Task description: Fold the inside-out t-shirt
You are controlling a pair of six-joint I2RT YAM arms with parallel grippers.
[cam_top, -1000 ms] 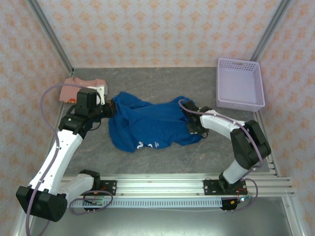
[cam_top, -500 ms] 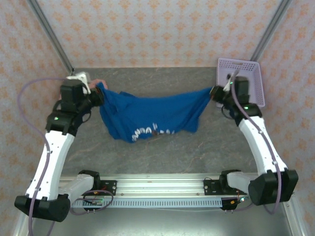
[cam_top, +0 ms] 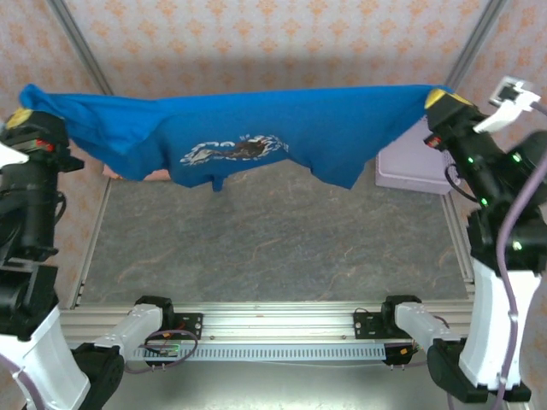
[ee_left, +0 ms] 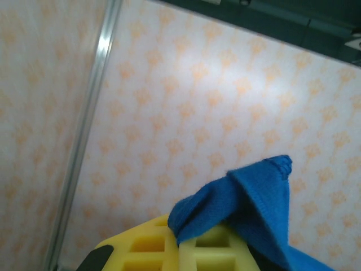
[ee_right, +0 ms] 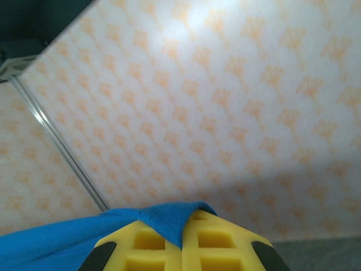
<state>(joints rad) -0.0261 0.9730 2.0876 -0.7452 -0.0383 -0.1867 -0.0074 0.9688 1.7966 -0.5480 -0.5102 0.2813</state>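
The inside-out t-shirt [cam_top: 256, 128], royal blue with pale lettering, hangs stretched wide high above the table between my two arms. My left gripper [cam_top: 24, 115] at the far left is shut on one corner of it; blue cloth [ee_left: 242, 203] sticks out from between its yellow fingers [ee_left: 152, 243]. At the far right my right gripper [cam_top: 443, 98] is shut on the other corner, where a blue tip [ee_right: 169, 217] is pinched between its yellow fingers [ee_right: 220, 237]. The shirt's lower edge droops in the middle, well clear of the table.
A lavender basket [cam_top: 410, 162] stands at the back right, partly behind the shirt. A salmon-pink shirt [cam_top: 154, 175] peeks out under the blue one at the back left. The grey table [cam_top: 273, 239] lies below, with patterned walls around it.
Both arms have lifted and swung apart, raising the t-shirt off the table and spreading it taut. The right gripper closed on the shirt's right side before the lift.
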